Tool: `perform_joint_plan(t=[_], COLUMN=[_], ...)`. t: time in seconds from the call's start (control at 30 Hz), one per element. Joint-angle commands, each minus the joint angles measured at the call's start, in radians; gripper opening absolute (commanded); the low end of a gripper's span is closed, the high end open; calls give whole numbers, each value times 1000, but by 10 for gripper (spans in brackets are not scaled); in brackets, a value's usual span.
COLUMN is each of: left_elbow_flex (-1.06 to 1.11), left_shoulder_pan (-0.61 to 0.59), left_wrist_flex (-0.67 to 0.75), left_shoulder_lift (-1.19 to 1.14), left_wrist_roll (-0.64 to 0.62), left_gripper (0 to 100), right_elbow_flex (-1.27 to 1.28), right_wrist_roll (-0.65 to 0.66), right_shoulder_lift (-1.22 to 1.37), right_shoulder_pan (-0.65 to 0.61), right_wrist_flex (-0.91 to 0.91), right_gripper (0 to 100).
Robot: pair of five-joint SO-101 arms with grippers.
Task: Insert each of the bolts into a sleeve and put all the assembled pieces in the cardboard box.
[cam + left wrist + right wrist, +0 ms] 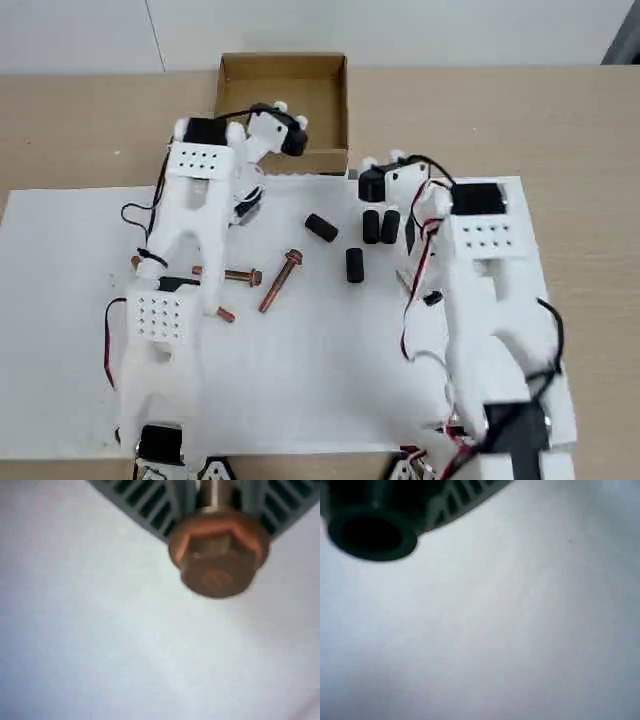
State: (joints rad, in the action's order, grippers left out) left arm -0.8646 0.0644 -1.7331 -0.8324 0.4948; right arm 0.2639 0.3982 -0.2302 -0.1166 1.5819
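Both arms stretch forward, wrists bent down; the left gripper (214,497) clamps a bolt (218,562) between its fingers (145,505).

Open paper (320,370) in front of loose bolts (280,281), sleeves (354,264)

No writing, number, label or sign can be read on anything here, not even the cardboard box (283,75).

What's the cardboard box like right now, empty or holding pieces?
Looks empty: the cardboard box shows bare floor, though an arm hides its near edge.
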Motion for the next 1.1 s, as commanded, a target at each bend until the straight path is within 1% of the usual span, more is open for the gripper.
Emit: perform_joint_plan(t=[0.0,0.07,0.1,0.2,0.27,0.4,0.57,0.7,0.77,0.87,1.07], left_elbow_flex=[25,84,113,196,232,298,395,547,659,832,1152], left_shoulder_pan=[26,49,63,86,100,114,110,130,155,196,204], left_wrist_flex=[-18,-18,-18,-18,-18,-17,-17,-14,-12,54,292], left_shoulder_lift=[201,259,290,387,459,588,740,910,1002,1149,1399], left_wrist_roll=[-15,-28,-54,-198,-264,-270,-273,-278,-321,-400,-535], left_gripper=[5,5,5,5,5,5,5,5,5,5,5], right_elbow_flex=[-12,-12,-12,-12,-11,-11,-9,74,147,269,514], right_wrist_roll=[-31,-40,-48,-84,-121,-172,-178,-183,-209,-270,-379], right_shoulder_lift=[-134,-183,-205,-263,-295,-354,-463,-602,-700,-871,-1138], right_shoulder_pan=[8,5,5,5,7,5,8,4,4,8,5], right_wrist_flex=[39,68,84,119,128,131,136,127,108,48,-82], right_gripper=[4,4,4,4,4,4,3,3,3,3,3])
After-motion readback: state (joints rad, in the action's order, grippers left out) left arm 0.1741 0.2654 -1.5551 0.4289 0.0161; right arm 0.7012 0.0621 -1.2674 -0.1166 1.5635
